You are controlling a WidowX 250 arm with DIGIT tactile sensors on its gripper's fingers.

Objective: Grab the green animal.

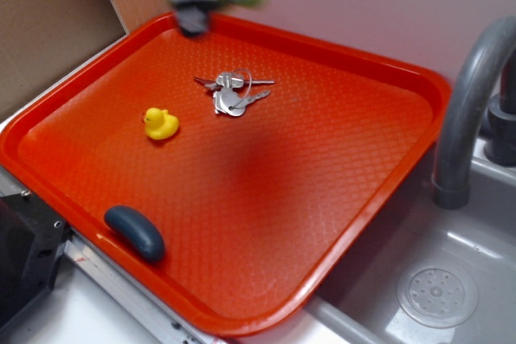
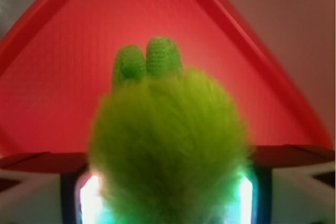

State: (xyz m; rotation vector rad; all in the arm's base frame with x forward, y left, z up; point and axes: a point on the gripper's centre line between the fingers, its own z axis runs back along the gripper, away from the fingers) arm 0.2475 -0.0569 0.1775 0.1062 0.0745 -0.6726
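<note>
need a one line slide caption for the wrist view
Gripper shut on the fuzzy green plush turtle, held up above a corner of the red tray.

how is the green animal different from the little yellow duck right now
The green animal is fuzzy and yellow-green; the duck is smooth and yellow. The animal is held up in the gripper over the tray's far corner; the duck sits on the tray. The animal looks bigger. Both are small toys.
</note>
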